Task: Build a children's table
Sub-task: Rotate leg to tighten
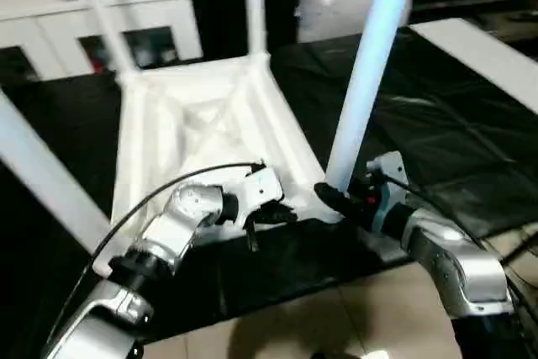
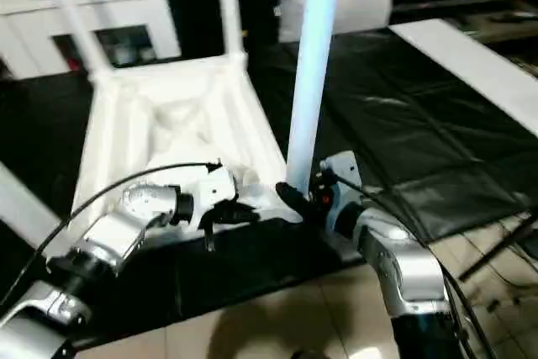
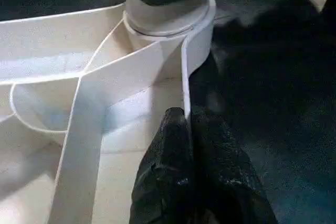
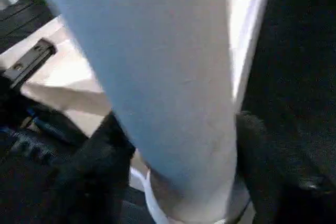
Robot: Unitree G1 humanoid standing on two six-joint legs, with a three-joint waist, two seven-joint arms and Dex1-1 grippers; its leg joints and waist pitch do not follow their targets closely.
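While the children's table (image 1: 202,124) lies upside down on the black tabletop (image 1: 437,124), all four legs stand up in its corner sockets. The right gripper (image 1: 332,195) has its jaws around the nearest leg (image 1: 366,73), probably still seating it; the left gripper (image 1: 273,212), jaws pinched together, presses the rim just beside.

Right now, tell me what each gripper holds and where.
Right gripper clasps the near-right table leg at its base, by the socket. Left gripper pinches the tabletop's near rim.

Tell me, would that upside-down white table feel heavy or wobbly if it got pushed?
Probably light: the table looks like thin ribbed plastic. It would likely slide on the smooth black mat. With long legs sticking up, it may rock if shoved high.
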